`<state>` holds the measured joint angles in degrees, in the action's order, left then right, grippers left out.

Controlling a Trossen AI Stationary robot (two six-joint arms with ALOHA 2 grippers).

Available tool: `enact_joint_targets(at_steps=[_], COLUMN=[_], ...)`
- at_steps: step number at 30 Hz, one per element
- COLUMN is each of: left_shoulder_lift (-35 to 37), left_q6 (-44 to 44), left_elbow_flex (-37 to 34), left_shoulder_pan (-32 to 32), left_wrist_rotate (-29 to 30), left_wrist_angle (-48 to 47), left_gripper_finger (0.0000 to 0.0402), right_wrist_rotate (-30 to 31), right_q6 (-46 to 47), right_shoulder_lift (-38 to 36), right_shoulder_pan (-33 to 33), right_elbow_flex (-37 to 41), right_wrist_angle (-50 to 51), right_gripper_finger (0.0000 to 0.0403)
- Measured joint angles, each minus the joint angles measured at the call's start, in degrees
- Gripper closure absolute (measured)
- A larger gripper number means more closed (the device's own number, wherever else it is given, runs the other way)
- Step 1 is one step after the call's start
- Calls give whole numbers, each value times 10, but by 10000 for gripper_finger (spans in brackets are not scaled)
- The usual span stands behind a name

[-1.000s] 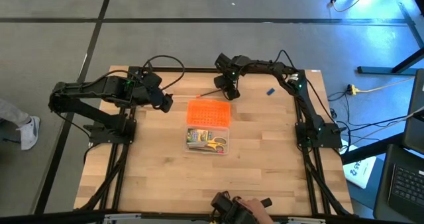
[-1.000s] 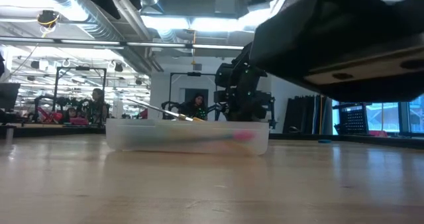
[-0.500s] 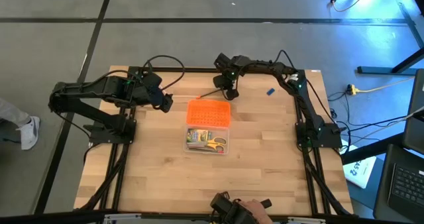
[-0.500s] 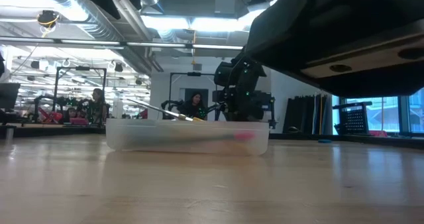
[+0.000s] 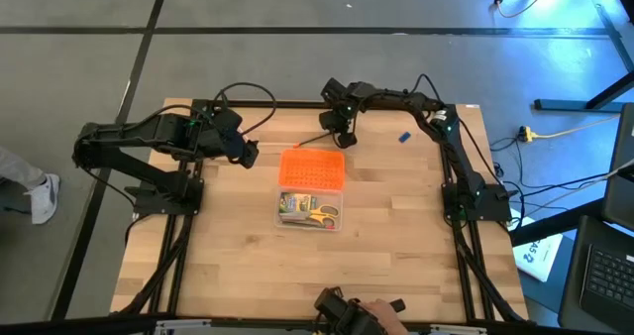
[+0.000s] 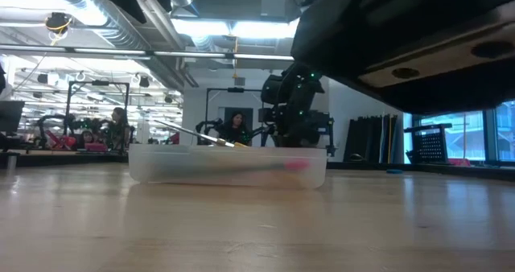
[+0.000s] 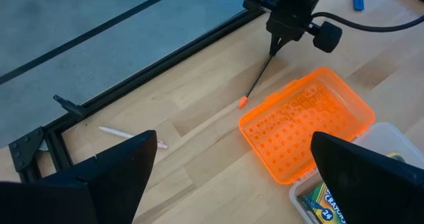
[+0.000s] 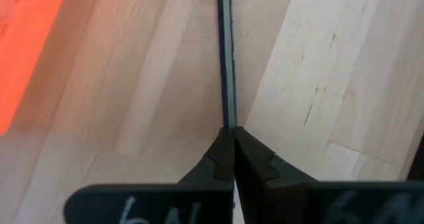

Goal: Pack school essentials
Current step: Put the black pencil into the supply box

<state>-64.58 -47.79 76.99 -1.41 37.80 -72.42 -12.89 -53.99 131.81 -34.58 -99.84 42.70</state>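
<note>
While my right gripper (image 5: pixel 340 135) hangs near the table's (image 5: pixel 396 256) far edge, its fingers (image 8: pixel 255 159) are pinched together on the dark end of a thin pencil (image 7: pixel 260 82), whose orange-red tip points toward the left edge. My left gripper (image 5: pixel 248 155) waits near the left edge, fingers (image 7: pixel 361 177) spread wide and empty. At the table's middle sits the clear box (image 5: pixel 309 212), its orange lid (image 5: pixel 312 168) folded open toward the far edge; inside lie the crayon box (image 5: pixel 294 205) and the yellow-handled scissors (image 5: pixel 321 216). A tiny blue piece (image 5: pixel 404 136) rests near the far right corner, and a pale pen (image 7: pixel 129 137) lies by the far left edge.
</note>
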Motion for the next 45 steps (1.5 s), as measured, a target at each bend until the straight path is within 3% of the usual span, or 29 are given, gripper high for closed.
enact_joint_targets(at_steps=[8, 20, 25, 31, 37, 41, 45], left_shoulder_lift=[0, 0, 0, 0, 0, 0, 0], left_q6=[0, 0, 4, 4, 4, 4, 4], left_elbow_flex=[0, 0, 0, 0, 0, 0, 0], left_shoulder_pan=[0, 0, 0, 0, 0, 0, 0], left_wrist_rotate=[0, 0, 0, 0, 2, 2, 2], left_wrist_angle=[0, 0, 0, 0, 0, 0, 0], left_gripper_finger=[8, 8, 8, 8, 8, 8, 8], right_wrist_rotate=[-23, -30, -37, -47, -2, 3, 9], right_q6=[13, 12, 12, 11, 13, 13, 13], right_shoulder_lift=[4, 6, 6, 11, 19, 19, 19], right_shoulder_pan=[0, 1, 1, 6, 10, 10, 11], right_elbow_flex=[-26, -37, -38, -38, -39, -39, -40], right_wrist_angle=[14, 17, 8, 15, 14, 16, 24], right_gripper_finger=[395, 306, 289, 287, 294, 321, 374])
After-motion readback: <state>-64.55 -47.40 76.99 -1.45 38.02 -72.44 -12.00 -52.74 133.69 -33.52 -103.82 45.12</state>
